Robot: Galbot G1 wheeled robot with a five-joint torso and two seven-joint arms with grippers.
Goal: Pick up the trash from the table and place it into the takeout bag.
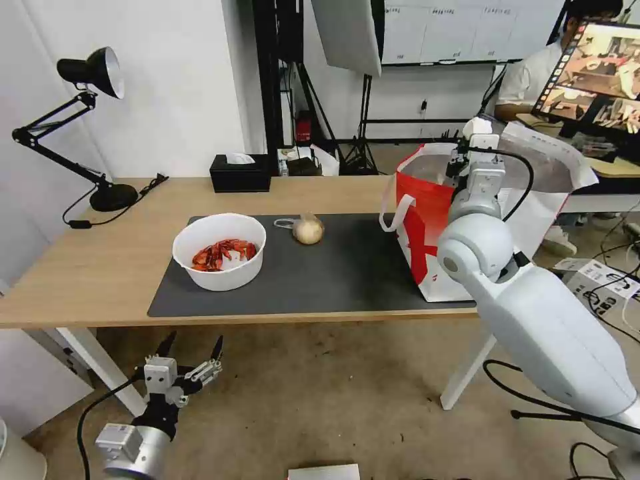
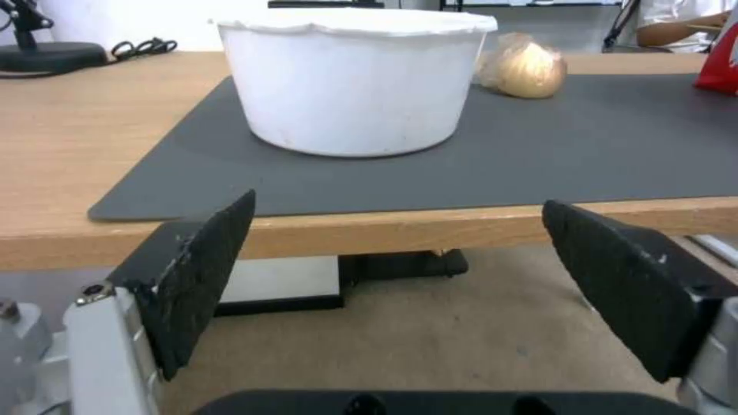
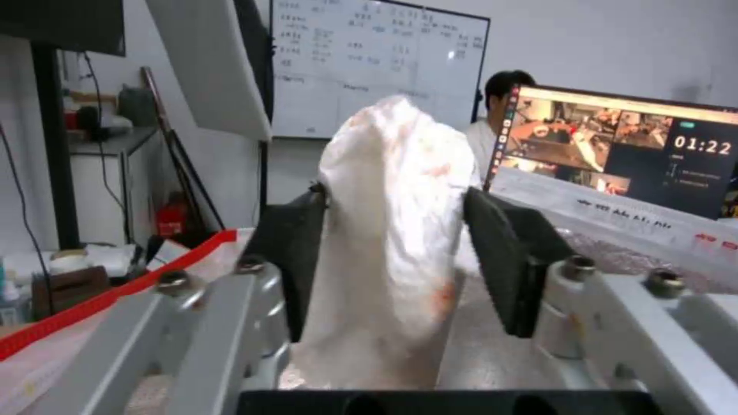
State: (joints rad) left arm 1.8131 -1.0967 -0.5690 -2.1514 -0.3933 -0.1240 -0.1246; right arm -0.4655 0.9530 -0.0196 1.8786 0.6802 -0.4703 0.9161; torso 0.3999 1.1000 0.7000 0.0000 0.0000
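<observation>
Over the bag point(image 1: 427, 220) mouth, at 2 o'clock in the head view, right gripper point(image 1: 460, 162) sits above the foil-lined opening. From there the arm blocks the jaws, so what they hold can't be read. Right wrist view fills that in: both pads opening around a crumpled white tissue point(image 3: 392, 230) with orange stains, tissue sticking up past the pads, the bag's red rim point(image 3: 115, 294) at 8 o'clock of the grip and the far white flap behind it.

Left gripper point(image 1: 190, 350) hangs below the table point(image 1: 87, 267) edge at 7 o'clock in the head view, jaws wide apart, nothing between them. Left wrist view looks level across the tabletop between the two black pads point(image 2: 200, 271): bowl point(image 2: 354, 80) straight ahead on the mat point(image 2: 538, 150), only its white wall visible. Head view shows the inside: red shells point(image 1: 223, 255) in the bottom.

Bagged ball point(image 1: 308, 229) lies on the mat at 2 to 3 o'clock from the bowl, well apart from it, loose plastic trailing toward the bowl side. Left wrist view shows it past the bowl's rim, and a red corner of the bag point(image 2: 719, 69) at the frame edge.

Bag stands upright at the mat's 3 o'clock end, white handle point(image 1: 393, 210) drooping on the near side.

Tissue box point(image 1: 240, 172) sits off the mat at 12 o'clock, desk lamp point(image 1: 87, 127) at 10 o'clock.
</observation>
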